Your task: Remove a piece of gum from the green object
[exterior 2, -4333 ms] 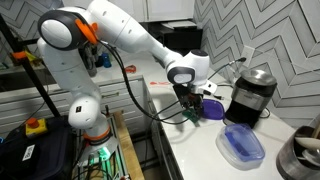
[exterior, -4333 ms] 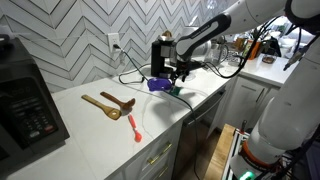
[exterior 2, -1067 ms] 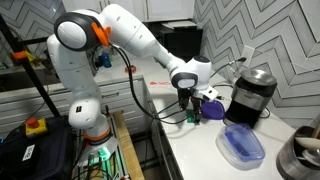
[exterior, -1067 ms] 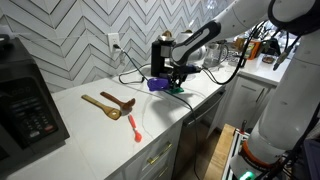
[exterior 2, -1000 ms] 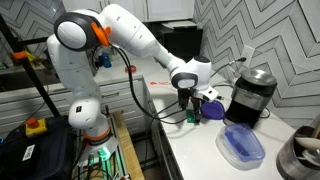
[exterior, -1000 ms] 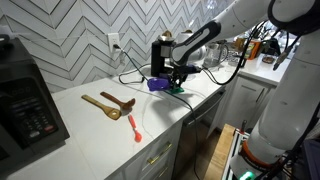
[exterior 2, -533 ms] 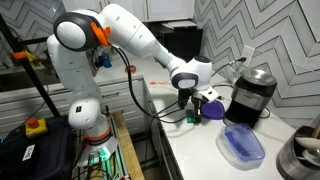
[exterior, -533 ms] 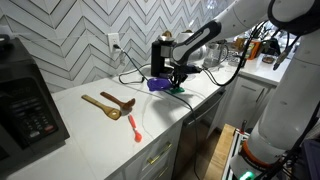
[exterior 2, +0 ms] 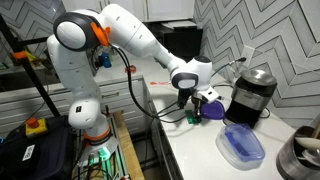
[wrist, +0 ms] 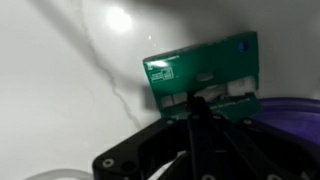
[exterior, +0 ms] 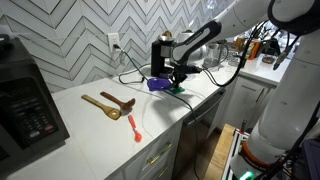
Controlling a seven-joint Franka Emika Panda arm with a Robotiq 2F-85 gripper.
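1. Your arm (exterior 2: 130,40) stretches across the counter (exterior: 90,125), with the wrist pointing down.
2. Your gripper (wrist: 195,108) looks clenched, its tips at the green object's (wrist: 200,65) 6 o'clock edge.
3. The green object lies flat, with the purple item (wrist: 295,108) at its 4 o'clock.

The object (wrist: 203,72) is green, the backsplash (exterior: 70,40) chevron-patterned.

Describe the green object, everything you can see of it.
The green object is a small, flat, bright green rectangular pack, cardboard-like, with pale printing and whitish pieces showing along its lower edge. It lies on the white marbled counter beside a purple item. The gripper sits at that edge; contact is unclear.
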